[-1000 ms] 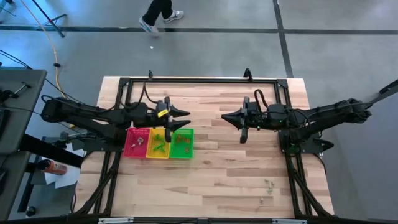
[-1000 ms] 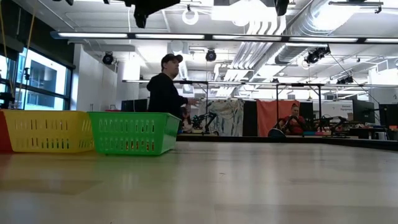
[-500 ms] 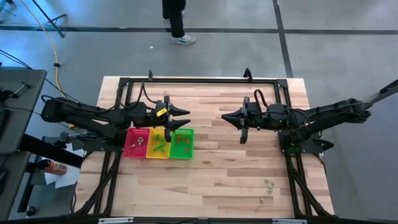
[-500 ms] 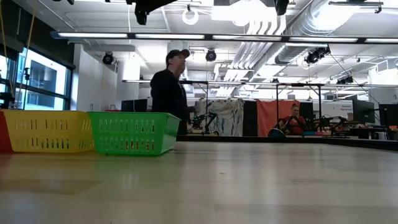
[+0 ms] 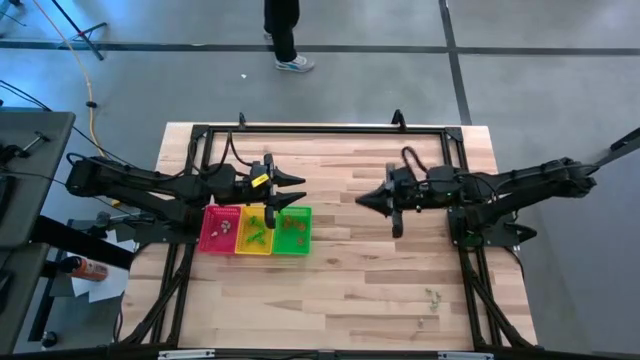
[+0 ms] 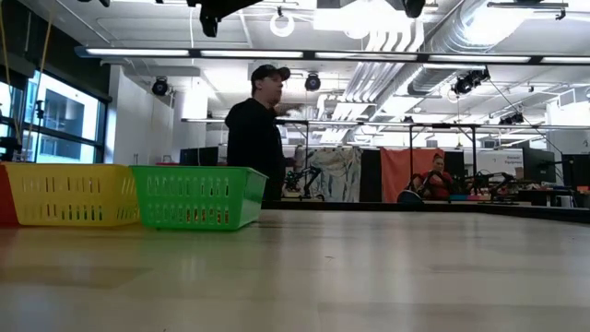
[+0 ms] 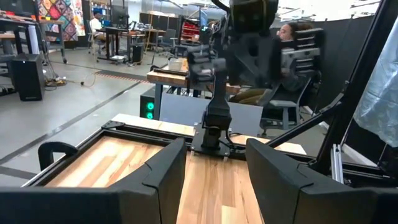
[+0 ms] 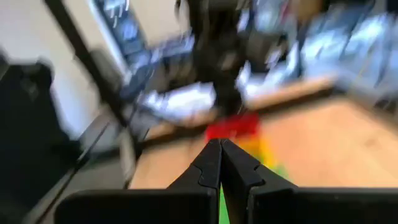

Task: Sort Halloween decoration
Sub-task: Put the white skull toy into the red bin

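Small green trinkets (image 5: 432, 297) lie loose on the wood near the table's right near corner. More trinkets sit inside the red (image 5: 222, 229), yellow (image 5: 256, 231) and green (image 5: 292, 230) trays at the left. My left gripper (image 5: 297, 190) hovers open just past the trays' far edge, its fingers spread in the wrist view (image 7: 214, 177). My right gripper (image 5: 362, 199) is shut at mid table, pointing toward the left arm, with its fingertips (image 8: 221, 149) together and nothing visible between them.
The three trays stand side by side, yellow (image 6: 69, 194) and green (image 6: 194, 196) showing in the low view. Bare wood stretches from the trays to the right edge. A person (image 5: 283, 30) stands on the floor beyond the far edge.
My right gripper has shifted slightly toward the near edge and swung as it went; its wrist view is blurred by the motion. The person beyond the far edge has walked to the right and stopped.
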